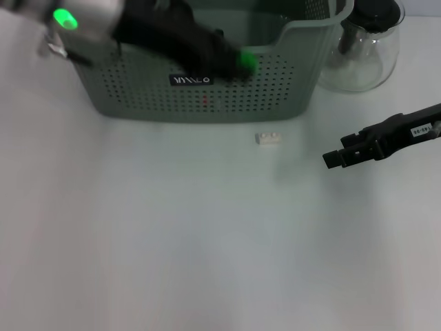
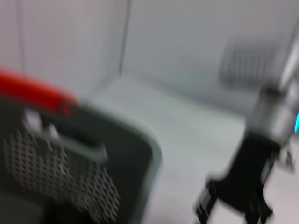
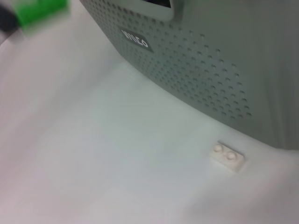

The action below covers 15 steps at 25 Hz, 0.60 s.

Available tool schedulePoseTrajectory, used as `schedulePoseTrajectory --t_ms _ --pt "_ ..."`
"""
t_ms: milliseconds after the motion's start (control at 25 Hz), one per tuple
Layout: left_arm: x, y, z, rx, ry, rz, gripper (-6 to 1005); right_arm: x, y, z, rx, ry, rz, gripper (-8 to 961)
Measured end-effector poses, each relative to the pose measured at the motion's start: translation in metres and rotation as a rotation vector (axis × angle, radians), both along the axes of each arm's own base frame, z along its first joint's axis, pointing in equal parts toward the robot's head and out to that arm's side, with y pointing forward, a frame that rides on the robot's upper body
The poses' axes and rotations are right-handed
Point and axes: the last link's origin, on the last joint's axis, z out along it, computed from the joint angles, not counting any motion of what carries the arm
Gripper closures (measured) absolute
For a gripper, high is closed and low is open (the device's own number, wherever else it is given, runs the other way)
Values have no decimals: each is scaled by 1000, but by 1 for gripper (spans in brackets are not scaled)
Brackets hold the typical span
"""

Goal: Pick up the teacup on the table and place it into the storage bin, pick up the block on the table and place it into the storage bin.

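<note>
Nearest my head camera, the right gripper (image 1: 331, 159) hangs over the bare table (image 1: 172, 241); it's open. The white block (image 1: 269, 138) lies off to its left, just before the storage bin (image 1: 227, 96). My left gripper (image 1: 238, 62), blurred, seems to sit at the bin's front rim, its grip unclear. A glass teapot (image 1: 362, 48) stands beyond the right gripper.

Small white studded block (image 1: 269, 138) flat on table; just before grey-green perforated storage bin (image 1: 207, 89)

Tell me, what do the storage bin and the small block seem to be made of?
The storage bin: likely matte grey-green moulded plastic, judging by its perforated walls and rounded rim. The block: probably smooth white plastic, with two round studs on top, like a toy brick.
</note>
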Motion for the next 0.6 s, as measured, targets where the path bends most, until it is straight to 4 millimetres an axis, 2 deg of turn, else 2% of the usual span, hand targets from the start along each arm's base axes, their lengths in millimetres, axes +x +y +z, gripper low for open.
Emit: schedulePoseTrajectory --t_ms 120,200,440,600 --pt "5 12 25 74 -76 36 588 -2 1 0 -1 0 3 208" --pt "7 23 30 139 -80 64 584 -2 1 -1 -3 1 4 208" --pt "3 54 28 323 -23 132 572 -2 0 -1 -5 1 5 209" --pt "-1 62 23 371 19 156 564 -4 1 -2 -5 -1 9 209"
